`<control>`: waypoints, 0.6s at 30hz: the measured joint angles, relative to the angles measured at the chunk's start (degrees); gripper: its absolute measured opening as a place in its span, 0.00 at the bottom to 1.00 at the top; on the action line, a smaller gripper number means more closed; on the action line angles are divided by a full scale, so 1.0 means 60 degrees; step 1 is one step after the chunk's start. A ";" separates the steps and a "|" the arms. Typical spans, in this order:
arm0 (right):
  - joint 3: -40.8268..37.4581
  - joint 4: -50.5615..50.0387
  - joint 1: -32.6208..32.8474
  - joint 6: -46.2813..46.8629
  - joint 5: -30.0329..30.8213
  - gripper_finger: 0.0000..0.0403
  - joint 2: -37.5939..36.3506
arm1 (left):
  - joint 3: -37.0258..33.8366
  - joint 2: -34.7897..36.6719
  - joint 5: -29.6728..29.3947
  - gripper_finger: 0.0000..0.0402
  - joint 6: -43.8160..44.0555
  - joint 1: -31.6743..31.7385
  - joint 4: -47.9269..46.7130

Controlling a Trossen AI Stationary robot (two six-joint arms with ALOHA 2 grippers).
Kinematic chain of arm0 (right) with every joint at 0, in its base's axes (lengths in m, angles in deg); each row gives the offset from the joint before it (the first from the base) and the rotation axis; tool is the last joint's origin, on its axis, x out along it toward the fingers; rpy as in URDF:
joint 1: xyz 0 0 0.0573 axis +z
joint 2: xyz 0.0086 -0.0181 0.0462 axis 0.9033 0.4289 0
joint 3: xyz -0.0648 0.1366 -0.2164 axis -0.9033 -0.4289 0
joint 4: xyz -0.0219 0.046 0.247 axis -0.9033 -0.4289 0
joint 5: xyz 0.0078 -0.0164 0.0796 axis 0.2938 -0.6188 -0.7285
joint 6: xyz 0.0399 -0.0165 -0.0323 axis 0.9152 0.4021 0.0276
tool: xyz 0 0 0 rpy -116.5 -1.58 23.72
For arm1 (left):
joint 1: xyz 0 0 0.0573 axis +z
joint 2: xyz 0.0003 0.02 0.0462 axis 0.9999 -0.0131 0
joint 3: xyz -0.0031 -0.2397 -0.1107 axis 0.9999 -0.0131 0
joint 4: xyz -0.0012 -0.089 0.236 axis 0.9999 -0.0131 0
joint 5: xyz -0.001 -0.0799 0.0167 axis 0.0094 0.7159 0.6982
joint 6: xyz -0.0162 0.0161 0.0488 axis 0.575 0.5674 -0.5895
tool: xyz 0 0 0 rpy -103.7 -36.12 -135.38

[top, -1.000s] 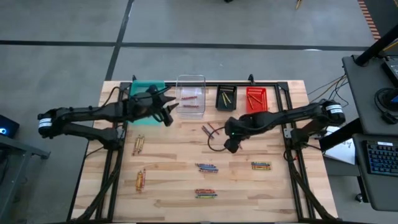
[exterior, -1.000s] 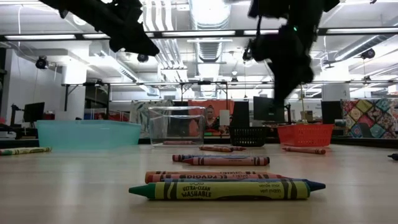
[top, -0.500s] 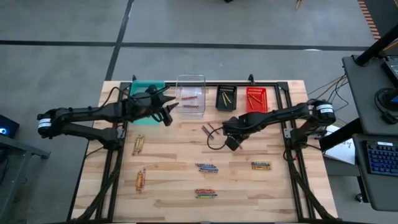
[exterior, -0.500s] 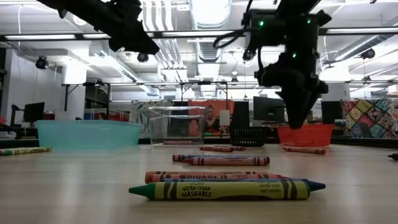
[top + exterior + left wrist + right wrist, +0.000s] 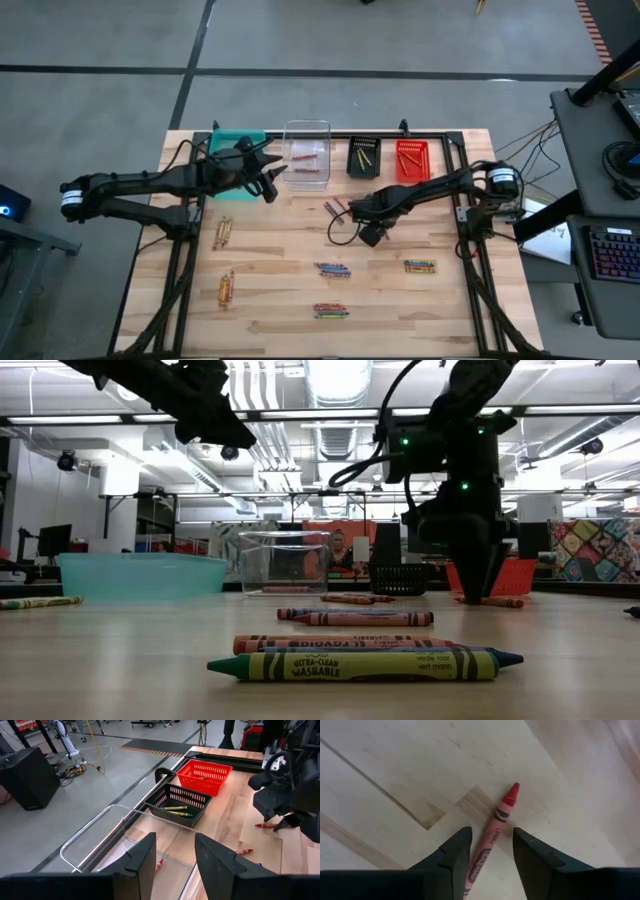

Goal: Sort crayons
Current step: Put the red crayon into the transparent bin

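Crayons lie in small groups on the wooden table: a few near the middle, others nearer the front and at the left. My right gripper is open, pointing down just above the table. Its fingers stand on either side of a red crayon lying flat, with a gap showing on both sides. In the high view this gripper is near the table's middle. My left gripper is open and empty, held high over the left edge of the clear bin.
Along the far edge stand a teal bin, the clear bin holding a few red crayons, a black basket with green and yellow ones, and a red basket. More crayon groups lie at the front and the right.
My right gripper has gone down toward the table and now stands just above it, straddling the red crayon near the middle. The crayons have not moved.
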 joint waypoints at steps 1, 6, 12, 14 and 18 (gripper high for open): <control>0.0002 0.0039 0.0000 -0.0039 -0.0045 0.34 0.0044 | 0.0000 0.0000 0.0000 0.29 0.0021 0.0000 0.0000; 0.0000 0.0171 -0.0019 -0.0232 -0.0114 0.25 0.0184 | -0.0007 -0.0006 0.0004 0.29 0.0110 0.0000 0.0062; -0.0011 0.0228 -0.0077 -0.0217 -0.0173 0.05 0.0175 | -0.0007 -0.0203 0.0018 0.29 0.0326 0.0000 0.0777; -0.0018 0.0223 -0.0091 -0.0261 -0.0175 0.04 0.0172 | -0.0011 -0.0287 0.0022 0.29 0.0328 0.0000 0.0942; 0.0030 0.0145 -0.0112 -0.0507 -0.0143 0.03 0.0038 | -0.0011 -0.0417 0.0025 0.29 0.0391 0.0001 0.1190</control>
